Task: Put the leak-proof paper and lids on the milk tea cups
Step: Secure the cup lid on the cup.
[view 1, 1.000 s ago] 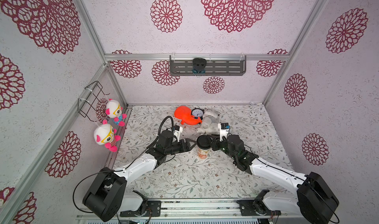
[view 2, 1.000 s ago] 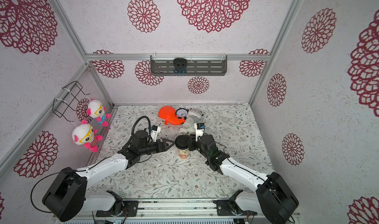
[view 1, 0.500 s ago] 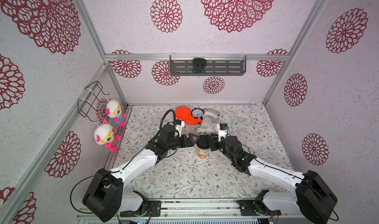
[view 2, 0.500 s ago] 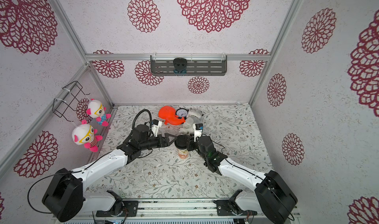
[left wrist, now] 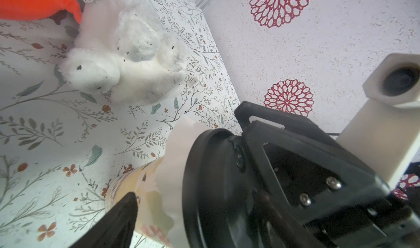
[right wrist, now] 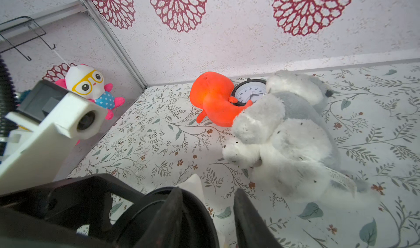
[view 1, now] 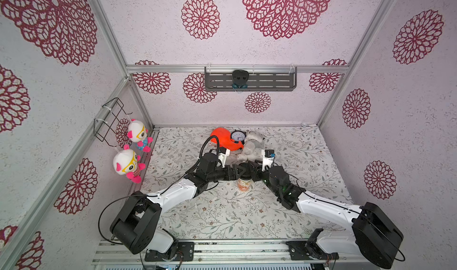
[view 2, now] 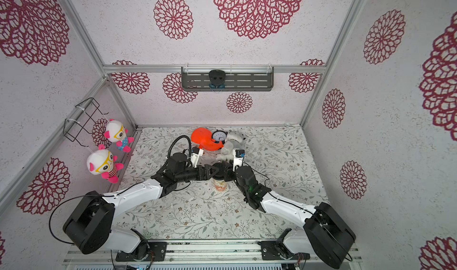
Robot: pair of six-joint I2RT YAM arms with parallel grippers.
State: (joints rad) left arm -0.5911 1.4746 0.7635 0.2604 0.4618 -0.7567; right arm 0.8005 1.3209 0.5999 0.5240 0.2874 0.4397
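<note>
The milk tea cup [view 1: 244,186] [view 2: 219,186] stands upright mid-table, cream with orange-red print. The leak-proof paper [left wrist: 179,149] [right wrist: 193,185] lies over its mouth, its edge hanging down the wall under a black round lid [view 1: 245,169] [left wrist: 211,190]. My left gripper [view 1: 238,171] [left wrist: 197,194] comes in from the left, rolled on its side and open wide. One of its fingers [left wrist: 118,222] is beside the cup's wall [left wrist: 136,190], the other above the lid. My right gripper [view 1: 253,171] [right wrist: 208,190] is open at the cup's right, one finger over the lid and one past its rim.
Just behind the cup lie a white plush [view 1: 252,146], an orange plush [view 1: 223,139] and a small clock [view 1: 237,136]. Two dolls [view 1: 126,165] hang on the left wall under a wire rack [view 1: 108,119]. A grey shelf [view 1: 249,81] is on the back wall.
My left arm has swung right, bringing its gripper from beside the cup up to the cup's top. The right gripper stays at the lid, barely shifted.
</note>
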